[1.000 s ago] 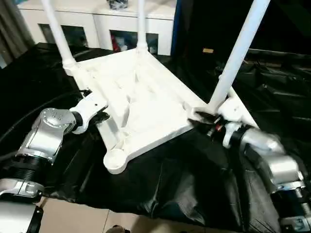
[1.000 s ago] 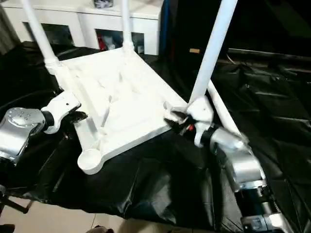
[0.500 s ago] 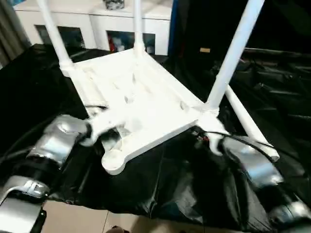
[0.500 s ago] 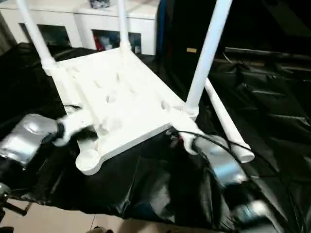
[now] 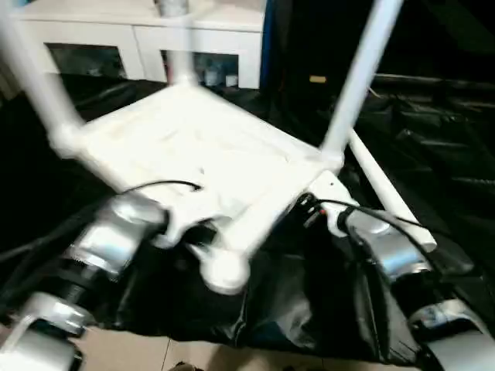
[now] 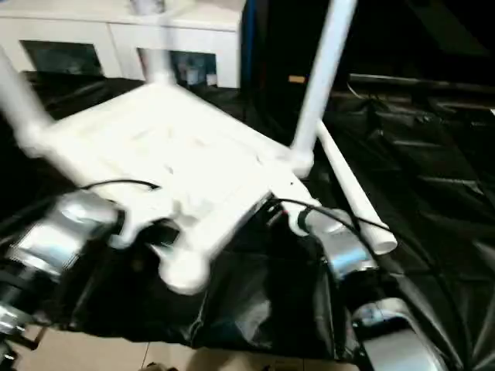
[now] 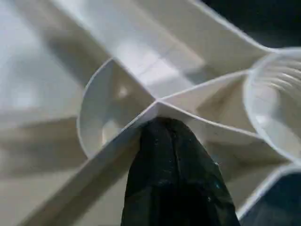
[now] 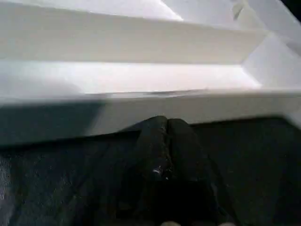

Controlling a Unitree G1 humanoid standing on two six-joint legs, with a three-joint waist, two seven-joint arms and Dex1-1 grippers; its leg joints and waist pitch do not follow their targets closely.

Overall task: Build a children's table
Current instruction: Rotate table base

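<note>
The white tabletop [image 5: 193, 154] lies underside up on the black cloth, with a corner towards me. Three white legs stand in its corner sockets: one far left [image 5: 31, 77], one at the back [image 5: 179, 54], one near right [image 5: 356, 77]. The near corner socket [image 5: 224, 270] holds no leg. A fourth leg [image 5: 387, 193] lies loose on the cloth to the right. My left gripper [image 7: 171, 125] is shut, its tips against a rib crossing beside that socket [image 7: 277, 113]. My right gripper [image 8: 164, 125] is shut, low against the tabletop's near right edge [image 5: 305, 207].
A white glass-door cabinet [image 5: 139, 39] stands behind the work. The black cloth [image 5: 294, 309] is rumpled and drapes over the front edge down to a tiled floor [image 5: 155, 355]. A black cable runs over my left wrist.
The tabletop has swung round, its empty socket corner now further right and closer to me. My left gripper moved in along the near edge; my right gripper dropped from the leg's base to the edge.
</note>
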